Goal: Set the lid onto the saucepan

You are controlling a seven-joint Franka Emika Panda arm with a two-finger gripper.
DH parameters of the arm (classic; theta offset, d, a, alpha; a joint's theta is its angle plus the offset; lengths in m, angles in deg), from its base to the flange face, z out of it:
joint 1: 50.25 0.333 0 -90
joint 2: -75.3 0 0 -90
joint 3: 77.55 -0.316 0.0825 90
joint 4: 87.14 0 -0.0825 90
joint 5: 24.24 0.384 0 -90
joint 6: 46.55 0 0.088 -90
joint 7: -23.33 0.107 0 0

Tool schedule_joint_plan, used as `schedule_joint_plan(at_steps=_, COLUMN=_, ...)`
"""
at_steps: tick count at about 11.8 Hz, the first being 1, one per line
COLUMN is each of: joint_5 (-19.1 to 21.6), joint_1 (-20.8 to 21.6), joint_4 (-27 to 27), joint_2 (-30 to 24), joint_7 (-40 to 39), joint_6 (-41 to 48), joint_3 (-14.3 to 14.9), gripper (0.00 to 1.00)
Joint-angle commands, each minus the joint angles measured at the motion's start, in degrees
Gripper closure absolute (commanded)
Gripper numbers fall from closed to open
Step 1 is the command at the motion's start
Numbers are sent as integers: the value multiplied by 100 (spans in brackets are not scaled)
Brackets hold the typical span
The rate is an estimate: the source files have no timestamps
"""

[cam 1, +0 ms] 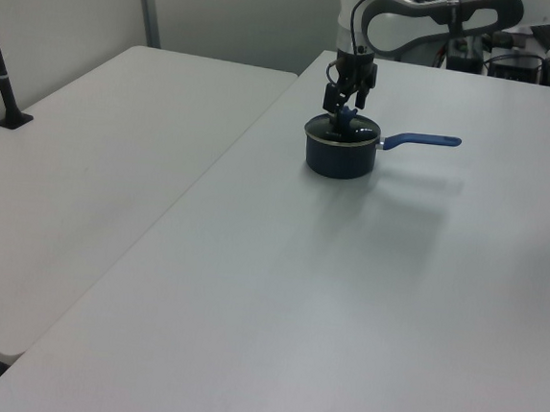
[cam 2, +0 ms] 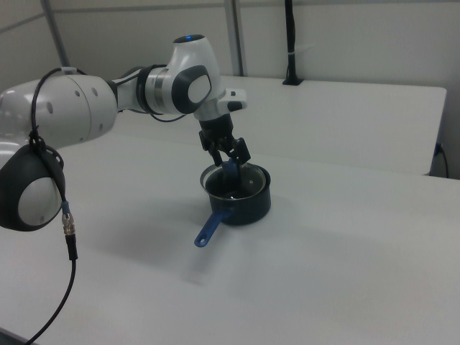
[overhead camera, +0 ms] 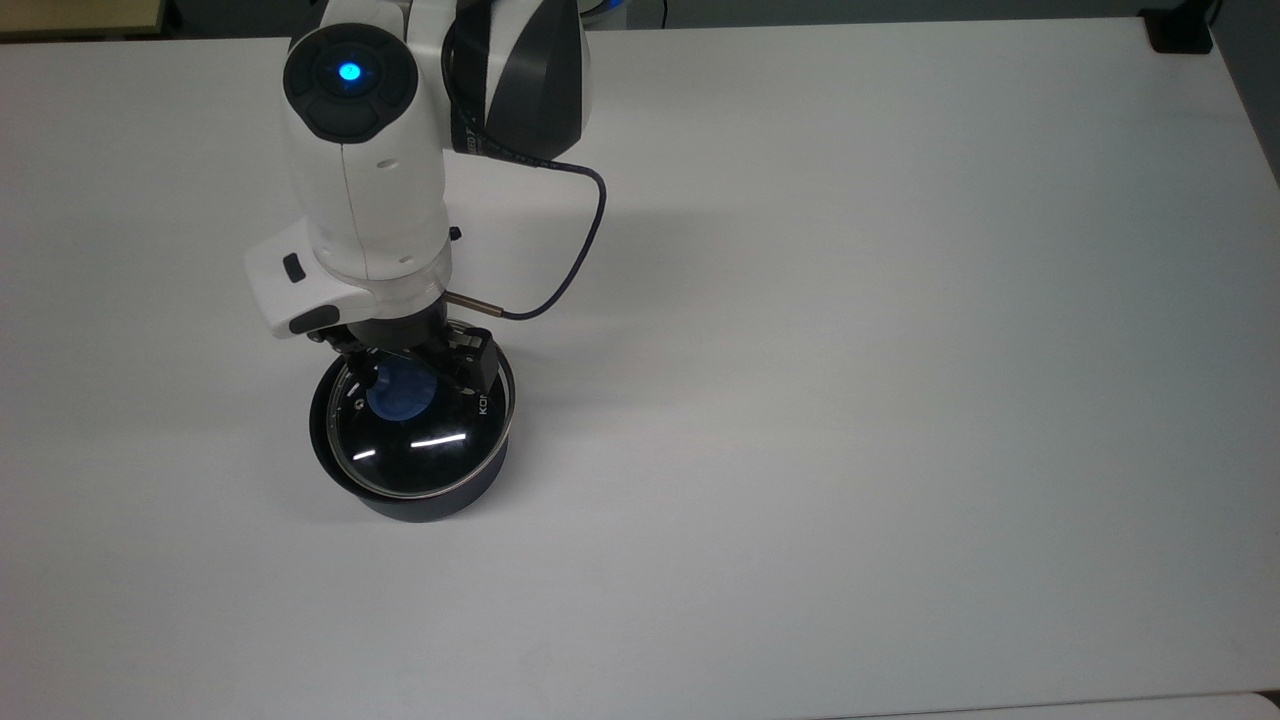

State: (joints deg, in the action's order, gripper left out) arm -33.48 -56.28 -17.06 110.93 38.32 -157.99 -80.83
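Observation:
The clear glass lid (overhead camera: 420, 450) with its blue knob (overhead camera: 398, 397) rests on top of the dark saucepan (overhead camera: 432, 507), sitting a little toward the top view's right. My gripper (overhead camera: 410, 362) hovers just above the knob, open, with a finger on either side and nothing held. The right view shows the gripper (cam 2: 228, 154) spread over the knob, above the saucepan (cam 2: 251, 205). In the left view the gripper (cam 1: 340, 101) stands over the saucepan (cam 1: 337, 158), whose long blue handle (cam 1: 423, 139) points to the left view's right.
A dark cable (overhead camera: 590, 230) loops off the arm's wrist. A black clamp (overhead camera: 1180, 30) sits at the table's far right corner in the top view. A second table (cam 1: 97, 152) with a black post (cam 1: 2, 76) adjoins on the left view's left.

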Motion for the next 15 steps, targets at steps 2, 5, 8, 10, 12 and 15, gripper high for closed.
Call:
schedule_joint_plan(at_steps=2, joint_5=-78, joint_1=-12, joint_4=120, joint_2=-626, joint_7=677, joint_6=253, joint_3=118, gripper=0)
schedule_joint_plan(at_steps=5, joint_5=-43, joint_1=-21, joint_4=785, joint_2=-1880, joint_7=1032, joint_6=1331, joint_3=100, gripper=0)
schedule_joint_plan(at_steps=8, joint_5=62, joint_1=154, joint_4=1498, joint_2=-3129, joint_7=664, joint_6=2203, joint_3=74, gripper=0)
schedule_joint_plan(at_steps=10, joint_5=491, joint_1=408, joint_4=2024, joint_2=-3745, joint_7=636, joint_6=2293, joint_3=126, gripper=0)
schedule_joint_plan(at_steps=12, joint_5=757, joint_1=628, joint_4=2404, joint_2=-3984, joint_7=436, joint_6=2154, joint_3=188, gripper=0)
schedule_joint_plan(at_steps=15, joint_5=783, joint_1=1157, joint_4=2696, joint_2=-4152, joint_7=-488, joint_6=1600, joint_3=750, gripper=0)
